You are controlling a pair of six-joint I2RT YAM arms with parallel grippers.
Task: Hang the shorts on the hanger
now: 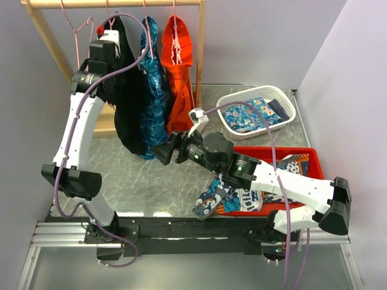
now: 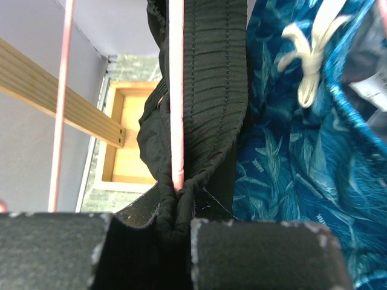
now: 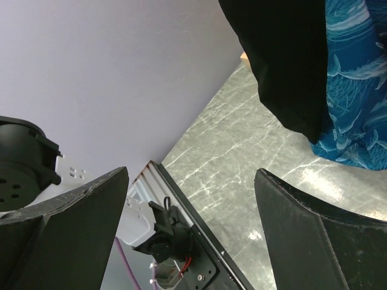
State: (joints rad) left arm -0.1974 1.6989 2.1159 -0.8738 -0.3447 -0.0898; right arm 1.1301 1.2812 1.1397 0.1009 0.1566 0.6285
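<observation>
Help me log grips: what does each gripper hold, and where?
The left gripper pinches the shorts at their bunched waistband edge, by the hanger wire; the right gripper is open, empty.

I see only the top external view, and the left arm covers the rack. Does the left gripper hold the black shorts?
Observer: Yes. In the left wrist view, the fingers of the left gripper pinch the waistband of the shorts.
Operator: Where is the hanger there?
Observer: The pink hanger wire lies along the waistband and ends in the bunched fabric at the fingers.
Operator: And the right gripper?
Observer: The right gripper is wide open, nothing between its fingers.
</observation>
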